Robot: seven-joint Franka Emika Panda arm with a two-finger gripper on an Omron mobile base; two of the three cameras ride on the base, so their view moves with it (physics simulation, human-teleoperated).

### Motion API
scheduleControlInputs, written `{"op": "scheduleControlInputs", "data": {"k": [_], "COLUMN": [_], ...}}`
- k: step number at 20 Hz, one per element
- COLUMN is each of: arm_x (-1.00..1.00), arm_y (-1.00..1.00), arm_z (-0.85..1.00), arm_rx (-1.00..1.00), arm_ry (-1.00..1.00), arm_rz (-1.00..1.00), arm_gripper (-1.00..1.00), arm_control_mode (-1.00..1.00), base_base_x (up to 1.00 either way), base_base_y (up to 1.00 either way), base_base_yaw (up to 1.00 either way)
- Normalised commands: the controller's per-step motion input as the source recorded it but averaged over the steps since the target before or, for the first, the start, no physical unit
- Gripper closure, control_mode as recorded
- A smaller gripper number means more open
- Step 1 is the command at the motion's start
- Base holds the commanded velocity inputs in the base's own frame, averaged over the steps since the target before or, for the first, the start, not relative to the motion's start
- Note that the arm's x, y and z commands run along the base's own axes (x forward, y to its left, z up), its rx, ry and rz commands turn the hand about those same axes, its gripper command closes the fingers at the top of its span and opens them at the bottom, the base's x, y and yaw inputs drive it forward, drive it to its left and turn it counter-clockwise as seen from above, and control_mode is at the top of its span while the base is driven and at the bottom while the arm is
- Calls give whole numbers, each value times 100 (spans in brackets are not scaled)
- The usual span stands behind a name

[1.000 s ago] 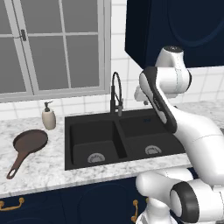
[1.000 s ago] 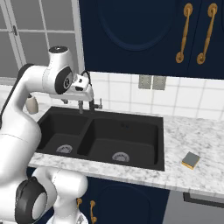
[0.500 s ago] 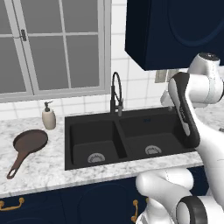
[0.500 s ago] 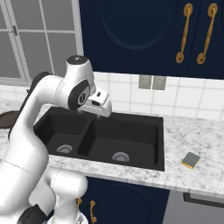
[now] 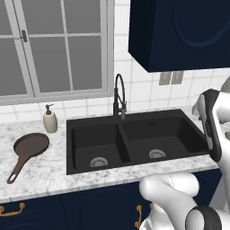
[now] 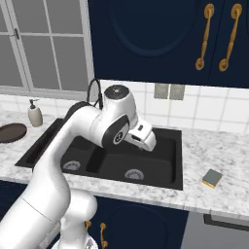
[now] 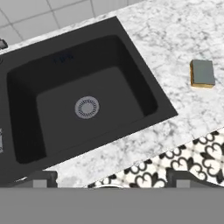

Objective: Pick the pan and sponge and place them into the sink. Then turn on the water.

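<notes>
The dark reddish-brown pan (image 5: 31, 144) lies on the counter left of the black double-basin sink (image 5: 134, 117), its thin handle pointing toward the front edge; it also shows at the left edge as the pan (image 6: 10, 132). The small yellow sponge (image 6: 212, 178) with a grey-blue top rests on the counter right of the sink (image 6: 178, 160). My gripper (image 7: 117, 178) hovers above the right basin's front rim, open, nothing between its fingertips (image 7: 41, 178). In the hand view the sponge (image 7: 202, 73) lies to the upper right, beyond the sink (image 7: 159, 94).
A beige soap dispenser (image 5: 50, 120) stands behind the pan. The black faucet (image 5: 119, 96) arches over the sink's divider. Marble counter (image 7: 175, 39) surrounds the sink, and patterned floor tiles (image 7: 192, 159) show past its front edge. Dark cabinets (image 6: 160, 39) hang above.
The arm has swung right, away from the faucet, and now hangs over the right basin. The jaws have opened wide.
</notes>
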Motion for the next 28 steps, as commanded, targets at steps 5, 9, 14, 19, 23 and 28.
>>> {"op": "scheduleControlInputs", "data": {"k": [5,9,14,19,23,28], "arm_x": [18,15,10,3,23,41], "arm_y": [-100,-100,-100,-95,-56,-51], "arm_z": [-26,-26,-31,-34,-33,-29], "arm_rx": [0,0,0,2,4,3], "arm_ry": [7,9,4,3,2,10], "arm_rz": [-15,-11,-8,-6,-8,-5], "arm_gripper": [-100,-100,-100,-100,-100,-100], "arm_control_mode": [-100,-100,-100,-100,-100,-100], "base_base_x": [0,0,0,0,0,0], "base_base_y": [0,0,0,0,0,0], "base_base_yaw": [0,0,0,0,0,0]}}
